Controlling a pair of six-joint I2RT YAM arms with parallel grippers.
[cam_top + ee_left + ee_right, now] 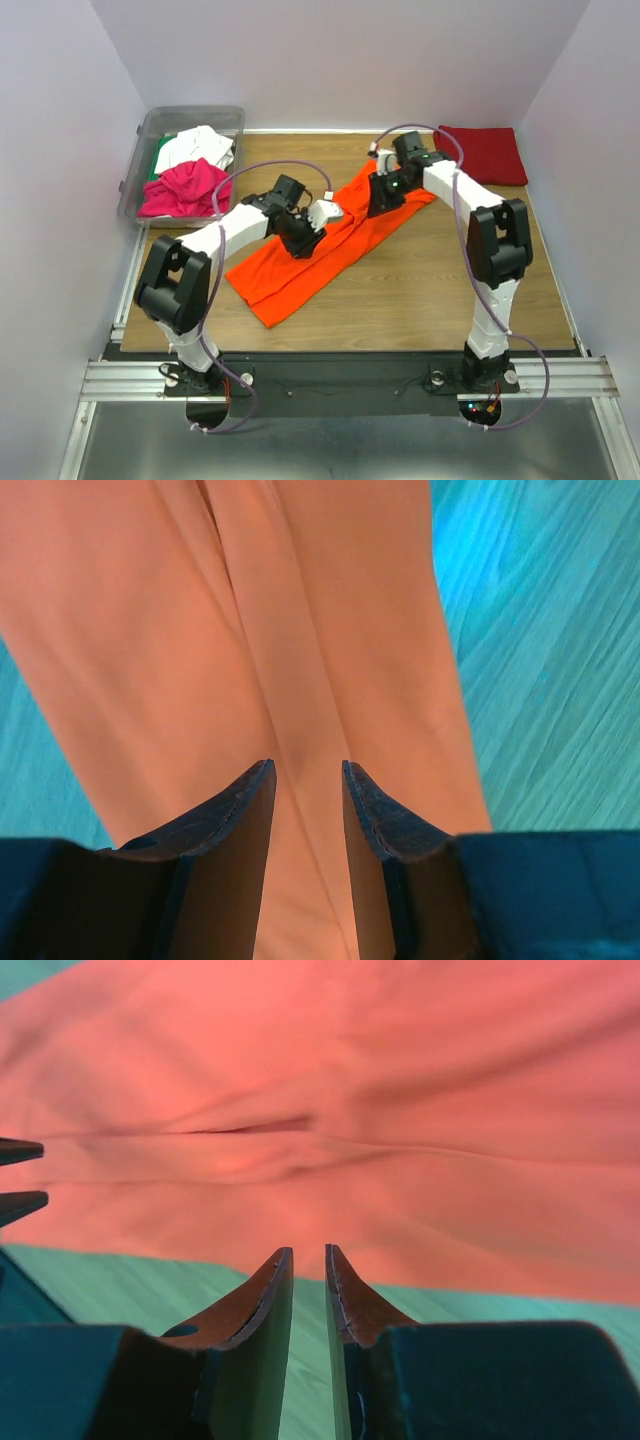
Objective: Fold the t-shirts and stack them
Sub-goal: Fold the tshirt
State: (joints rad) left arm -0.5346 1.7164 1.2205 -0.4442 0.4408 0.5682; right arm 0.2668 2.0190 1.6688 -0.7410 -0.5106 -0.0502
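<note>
The bright orange t-shirt point(296, 278) lies as a long strip folded lengthwise, running diagonally across the middle of the table. My left gripper point(306, 240) hovers over its middle, jaws a little apart and empty; the left wrist view shows orange cloth point(330, 630) under the gripper point(307, 766). My right gripper point(384, 197) is at the strip's far end, jaws a narrow gap apart and empty point(308, 1251), above the cloth just inside its edge point(400, 1110). A folded dark red t-shirt point(485, 152) lies at the back right.
A clear plastic bin point(142, 164) at the back left holds a magenta shirt point(183, 188), a white one point(197, 146) and a green one point(162, 156). The wooden table point(430, 290) ends at pale walls on three sides.
</note>
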